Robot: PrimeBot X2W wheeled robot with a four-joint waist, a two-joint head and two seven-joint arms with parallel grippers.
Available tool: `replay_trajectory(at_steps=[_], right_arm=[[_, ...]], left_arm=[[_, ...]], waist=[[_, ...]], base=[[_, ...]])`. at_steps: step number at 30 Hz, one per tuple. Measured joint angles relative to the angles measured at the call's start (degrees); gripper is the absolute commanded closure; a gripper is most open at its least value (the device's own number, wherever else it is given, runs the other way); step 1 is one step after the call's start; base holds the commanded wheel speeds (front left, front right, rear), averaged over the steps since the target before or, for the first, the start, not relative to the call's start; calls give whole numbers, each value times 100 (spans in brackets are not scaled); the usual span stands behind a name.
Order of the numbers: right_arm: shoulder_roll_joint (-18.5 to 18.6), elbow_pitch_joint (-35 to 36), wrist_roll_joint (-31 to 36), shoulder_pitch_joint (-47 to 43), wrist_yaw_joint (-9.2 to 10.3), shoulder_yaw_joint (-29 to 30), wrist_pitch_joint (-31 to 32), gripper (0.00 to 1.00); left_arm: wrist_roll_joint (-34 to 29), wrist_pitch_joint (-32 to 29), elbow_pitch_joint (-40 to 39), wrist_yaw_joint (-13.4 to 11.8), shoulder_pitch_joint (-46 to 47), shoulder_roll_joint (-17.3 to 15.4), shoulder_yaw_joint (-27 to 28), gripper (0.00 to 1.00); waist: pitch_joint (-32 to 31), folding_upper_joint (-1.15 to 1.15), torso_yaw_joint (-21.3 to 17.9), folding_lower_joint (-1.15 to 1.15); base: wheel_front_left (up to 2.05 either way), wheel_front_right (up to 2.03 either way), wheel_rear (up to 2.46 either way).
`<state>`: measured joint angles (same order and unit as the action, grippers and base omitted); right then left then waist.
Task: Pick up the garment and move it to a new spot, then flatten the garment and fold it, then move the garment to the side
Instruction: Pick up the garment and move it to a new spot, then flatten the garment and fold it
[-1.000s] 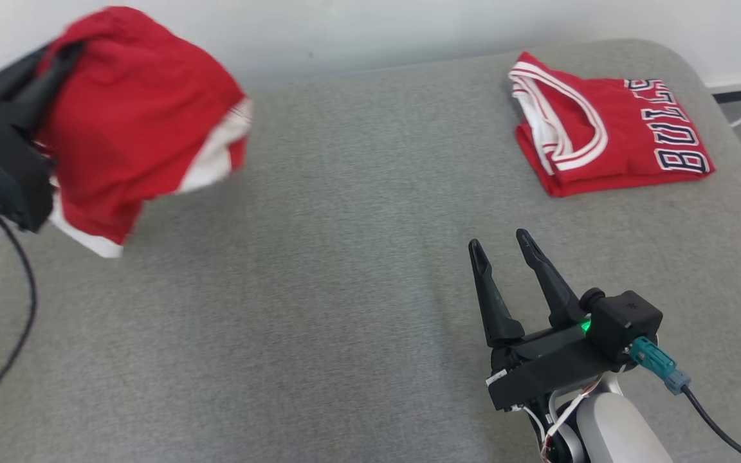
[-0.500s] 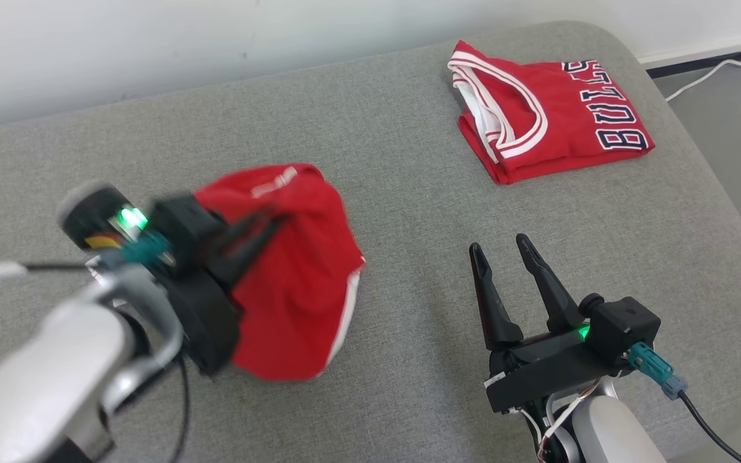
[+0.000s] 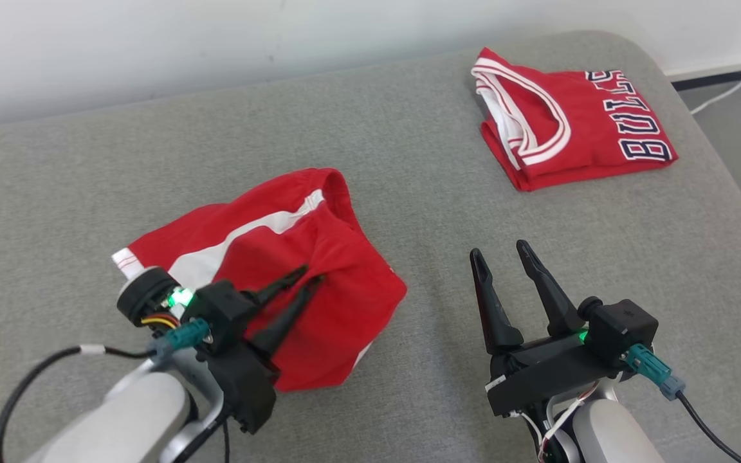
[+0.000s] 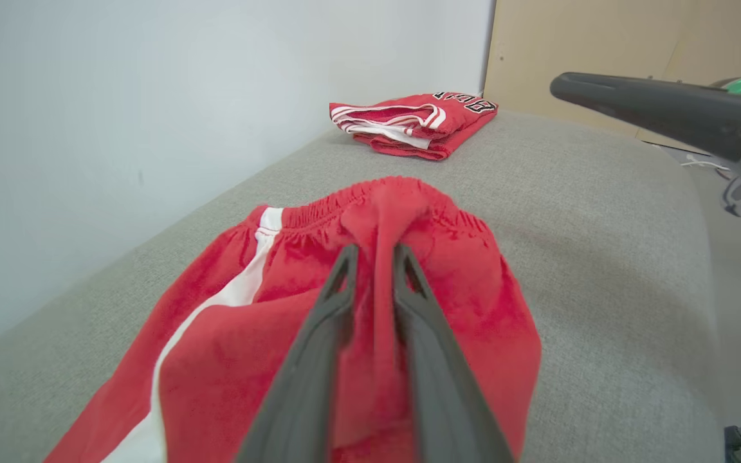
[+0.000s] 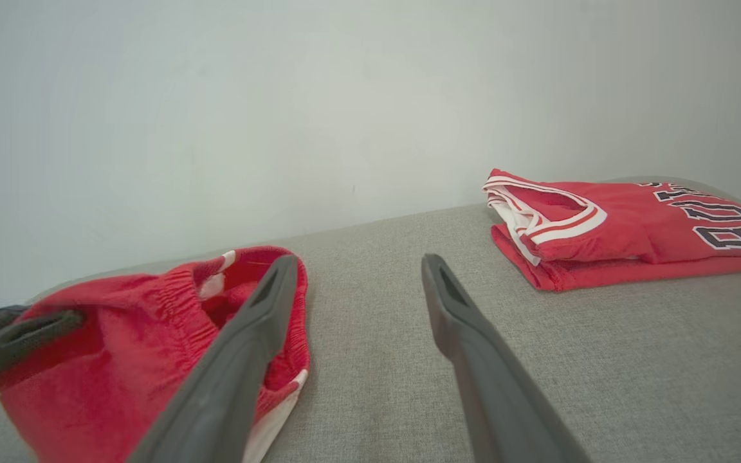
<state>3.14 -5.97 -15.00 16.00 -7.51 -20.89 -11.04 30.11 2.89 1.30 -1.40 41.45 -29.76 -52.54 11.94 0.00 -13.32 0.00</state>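
Now: left claw [image 3: 314, 272] narrow, pinching fabric ridge of red shorts [image 3: 345, 302] on grey cushion [image 3: 422, 206]; right claw [image 3: 499, 251] spread wide, empty, just right of shorts.

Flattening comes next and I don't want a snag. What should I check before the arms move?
1. The shorts rest on the cushion: ok.
2. They lie flat: not ok, bunched, waistband humped up.
3. The left gripper is free of cloth: not ok, a fold is pinched in it.
4. The right gripper is open, holding nothing: ok.
5. The jersey lies apart from the shorts: ok, folded, far right.
6. Right side out: cannot tell.
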Motion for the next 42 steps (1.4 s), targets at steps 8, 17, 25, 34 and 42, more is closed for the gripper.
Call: replay_trajectory(at_steps=[8,17,25,34,42], right_arm=[[35,-1,0,-131,0,70,52,0],[103,51,0,-274,0,138,145,0],[179,75,-2,-420,0,230,222,0],[267,-16,-58,-675,0,337,406,0],[397,-198,-140,-759,0,303,662,0]], left_arm=[[-101,829,-15,-724,-512,322,203,0],[-34,1141,-313,-1529,-1404,260,745,0],[19,1202,-654,-2053,-2293,120,1563,0],[-88,1203,-1067,-2439,-3541,237,2524,0],[-205,1203,-1174,-2409,-3947,439,3130,0]], waist=[[-210,0,230,-1],[-455,0,488,-1],[-602,1,617,-1],[-777,0,790,-1],[-851,0,1013,-1]], base=[[0,0,0],[0,0,0],[0,0,0],[0,0,0],[0,0,0]])
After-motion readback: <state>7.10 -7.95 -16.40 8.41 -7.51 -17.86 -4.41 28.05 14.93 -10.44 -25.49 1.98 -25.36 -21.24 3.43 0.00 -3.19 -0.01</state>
